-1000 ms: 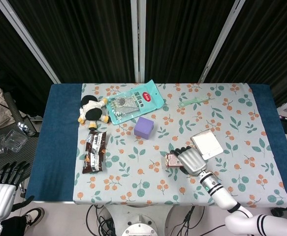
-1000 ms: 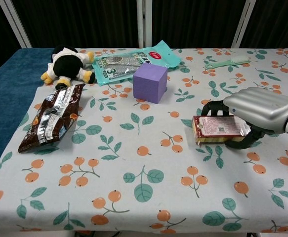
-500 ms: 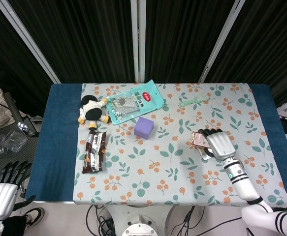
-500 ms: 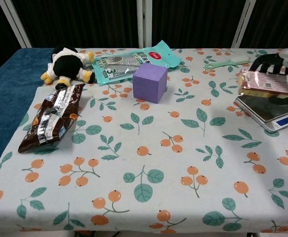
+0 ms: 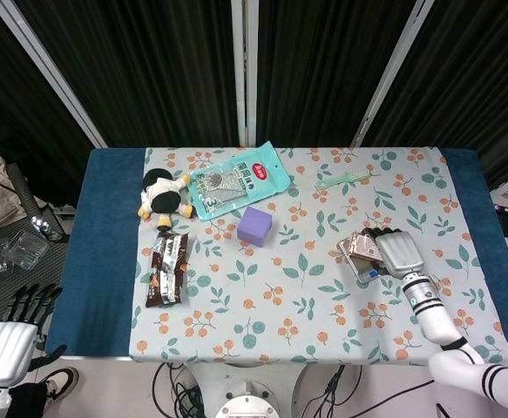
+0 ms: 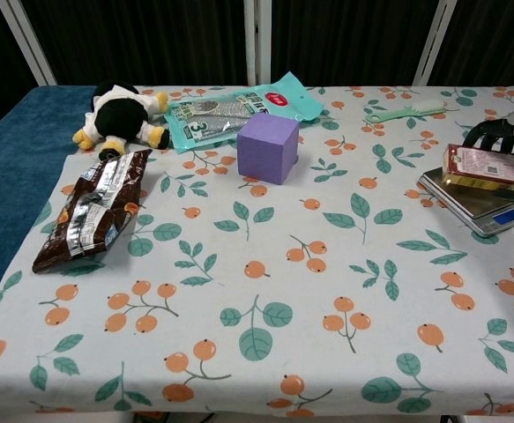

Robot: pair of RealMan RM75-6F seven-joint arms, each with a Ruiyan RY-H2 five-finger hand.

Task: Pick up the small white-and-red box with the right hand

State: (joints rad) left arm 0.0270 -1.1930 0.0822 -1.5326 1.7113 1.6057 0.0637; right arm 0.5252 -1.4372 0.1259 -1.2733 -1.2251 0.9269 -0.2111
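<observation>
My right hand (image 5: 396,252) grips the small white-and-red box (image 6: 490,166), which shows pinkish with a printed label in the chest view. The box (image 5: 362,250) is over the small silver scale (image 6: 477,201) at the table's right side; whether it rests on the scale's plate or hangs just above it I cannot tell. In the chest view only the fingers (image 6: 495,130) and part of the back of the right hand show at the right edge. My left hand (image 5: 14,325) hangs off the table at the lower left, fingers spread and holding nothing.
A purple cube (image 5: 254,225) stands mid-table. Behind it lies a teal packet (image 5: 239,179), with a black-and-white plush toy (image 5: 162,195) to its left. A brown snack bag (image 5: 167,267) lies at the left. A green comb (image 5: 344,180) is at the back right.
The right hand carried the box from the table's near middle rightwards over the scale, then lowered it slightly towards the plate. The left hand barely moved.
</observation>
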